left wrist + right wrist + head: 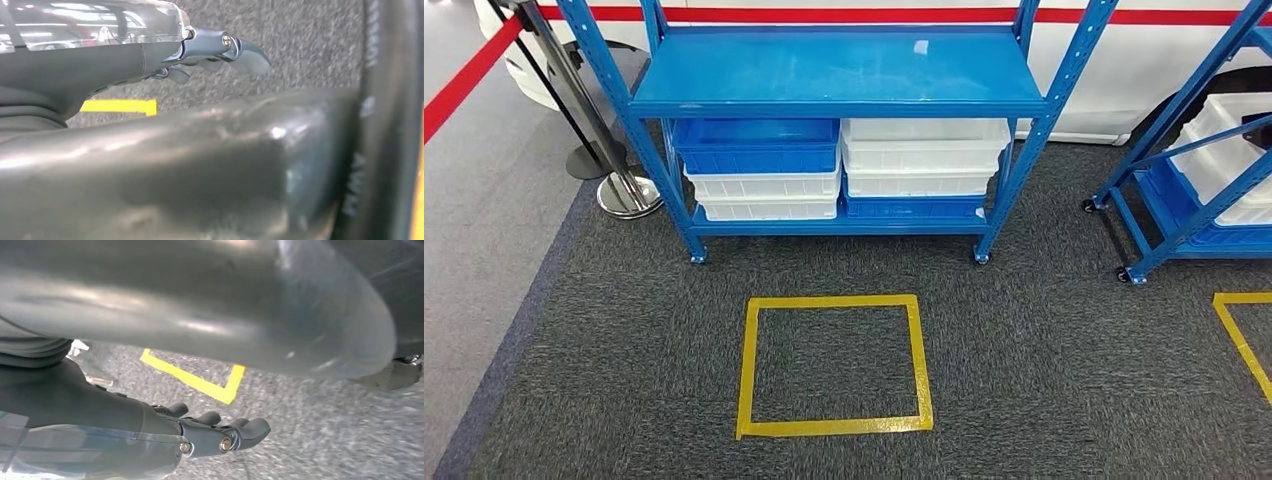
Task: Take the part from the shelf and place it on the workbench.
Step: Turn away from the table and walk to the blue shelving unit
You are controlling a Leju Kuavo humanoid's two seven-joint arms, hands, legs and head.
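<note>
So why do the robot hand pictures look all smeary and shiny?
Both wrist views have the robot's dark body very close, out of focus, with white glare streaks. In the left wrist view the left robot hand is fairly sharp; the right robot hand too. The head view is crisp, with slight glare on the blue shelf.

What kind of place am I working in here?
Likely a factory-style demo or test area: blue rack stacked with blue and white bins, yellow tape square on grey carpet, barrier posts behind.

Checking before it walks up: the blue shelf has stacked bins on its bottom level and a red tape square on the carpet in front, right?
Not quite. The tape square is yellow, as the head view shows. The bins do sit stacked on the blue shelf's bottom level.
</note>
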